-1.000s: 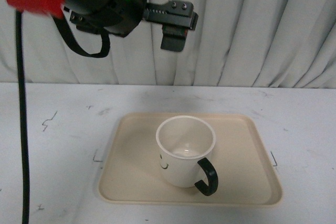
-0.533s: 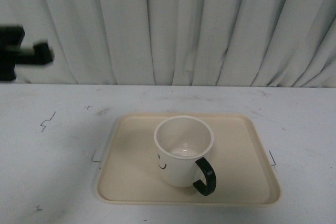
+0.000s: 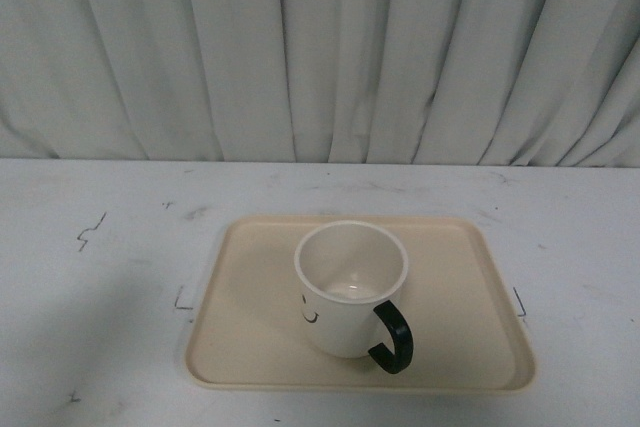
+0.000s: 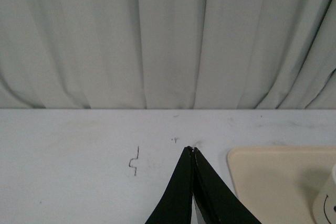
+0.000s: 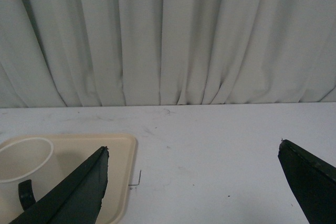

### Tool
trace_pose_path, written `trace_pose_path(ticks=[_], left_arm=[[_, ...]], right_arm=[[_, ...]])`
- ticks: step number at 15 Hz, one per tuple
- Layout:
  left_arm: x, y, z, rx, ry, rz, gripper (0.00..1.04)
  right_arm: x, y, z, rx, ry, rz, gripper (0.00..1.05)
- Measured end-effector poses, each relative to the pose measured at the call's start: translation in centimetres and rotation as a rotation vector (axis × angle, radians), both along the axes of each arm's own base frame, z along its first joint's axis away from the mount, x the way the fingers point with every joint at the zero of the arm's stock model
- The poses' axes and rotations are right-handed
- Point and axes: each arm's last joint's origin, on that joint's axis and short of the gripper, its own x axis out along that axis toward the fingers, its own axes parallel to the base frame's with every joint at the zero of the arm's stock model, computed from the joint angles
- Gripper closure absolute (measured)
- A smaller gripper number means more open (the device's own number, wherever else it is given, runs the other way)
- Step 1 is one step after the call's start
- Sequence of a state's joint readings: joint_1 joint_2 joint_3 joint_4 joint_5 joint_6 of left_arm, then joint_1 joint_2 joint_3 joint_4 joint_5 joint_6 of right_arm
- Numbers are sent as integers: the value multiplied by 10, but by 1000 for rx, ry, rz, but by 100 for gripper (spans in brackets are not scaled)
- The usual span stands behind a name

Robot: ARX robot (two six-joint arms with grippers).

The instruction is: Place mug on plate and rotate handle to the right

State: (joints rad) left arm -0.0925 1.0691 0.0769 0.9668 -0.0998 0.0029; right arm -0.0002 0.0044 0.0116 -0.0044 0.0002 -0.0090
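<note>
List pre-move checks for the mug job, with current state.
1. mug standing upright on the plate, inside the rim: ok.
2. handle pointing right: not ok. It looks angled right and toward the robot, not squarely right.
3. Mug interior empty, nothing to spill: ok.
4. left gripper clear of the mug: ok. It is shut, holds nothing, and sits over the bare table beside the plate.
5. right gripper ready to grasp: ok. It is open and empty, with the mug off to one side in the right wrist view.
6. Path to the handle clear: ok. Nothing else is on the plate.
</note>
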Motion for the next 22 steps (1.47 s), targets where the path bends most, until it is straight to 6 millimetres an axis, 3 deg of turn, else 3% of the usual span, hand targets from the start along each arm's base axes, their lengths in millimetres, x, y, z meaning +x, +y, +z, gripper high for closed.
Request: trace_pose_path(ticks=[4, 9, 22], left_arm=[[-19, 14, 1, -4, -3, 12, 103], [-38, 13, 5, -4, -21, -5, 103], [-64, 13, 9, -4, -34, -6, 103]], right_arm=[[0, 0, 0, 0, 0, 0, 6], [0, 0, 0, 0, -1, 0, 6], [0, 0, 0, 0, 0, 0, 6]])
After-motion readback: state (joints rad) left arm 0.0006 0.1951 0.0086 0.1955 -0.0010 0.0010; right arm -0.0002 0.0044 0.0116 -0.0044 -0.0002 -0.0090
